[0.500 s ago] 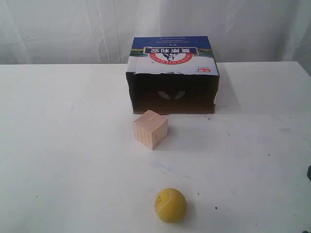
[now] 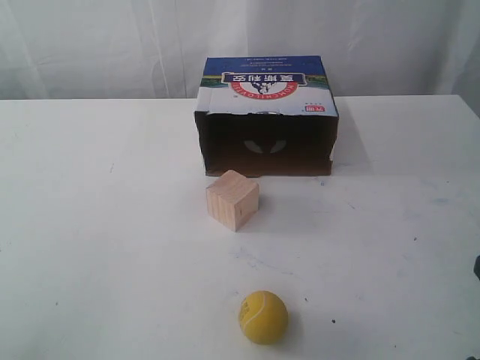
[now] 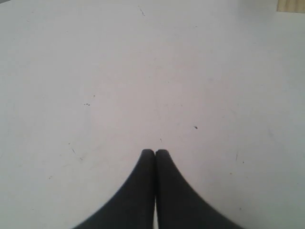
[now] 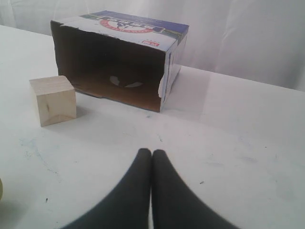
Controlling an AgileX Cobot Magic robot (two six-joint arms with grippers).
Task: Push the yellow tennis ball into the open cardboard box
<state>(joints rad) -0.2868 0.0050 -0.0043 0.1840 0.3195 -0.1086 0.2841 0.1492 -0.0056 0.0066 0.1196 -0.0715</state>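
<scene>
The yellow tennis ball (image 2: pixel 263 316) rests on the white table near its front edge; only a sliver of it (image 4: pixel 1 188) shows in the right wrist view. The open cardboard box (image 2: pixel 266 116) lies at the back with its dark opening facing the ball, and the right wrist view shows the box (image 4: pixel 119 57) too. My left gripper (image 3: pixel 155 151) is shut over bare table, holding nothing. My right gripper (image 4: pixel 151 151) is shut, empty, some way in front of the box. Neither gripper shows in the exterior view, apart from a dark bit at the right edge.
A pale wooden cube (image 2: pixel 232 199) stands between the ball and the box opening, slightly left of the ball's line; the same cube (image 4: pixel 53 100) appears in the right wrist view, and its corner (image 3: pixel 290 5) in the left wrist view. White curtains hang behind the table (image 2: pixel 90 225).
</scene>
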